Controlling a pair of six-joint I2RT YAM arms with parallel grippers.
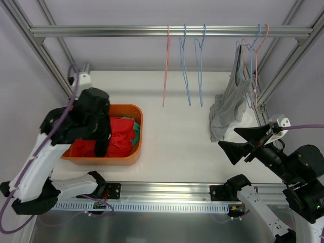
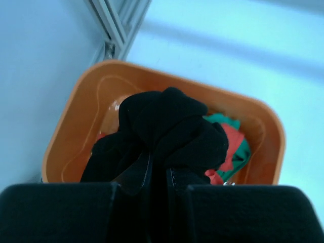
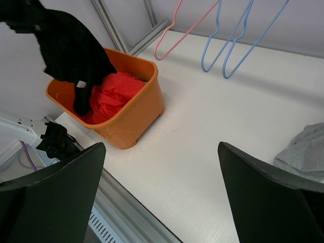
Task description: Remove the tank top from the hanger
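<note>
This is a robotics lab. An aluminium frame (image 1: pixel 167 31) boxes in a white table (image 1: pixel 177 136), and its top rail at 12 o'clock carries wire hangers (image 1: pixel 166 66). Two robot arms (image 1: pixel 35 167) are bolted at 6 o'clock beside a slotted strip (image 1: pixel 162 206), probably cable duct. Plain pale walls (image 1: pixel 20 91) close the sides. An orange tub (image 1: pixel 138 142) sits at 9 o'clock.

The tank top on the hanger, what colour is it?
The tank top is grey. It shows best in the top external view, hanging at the right.
</note>
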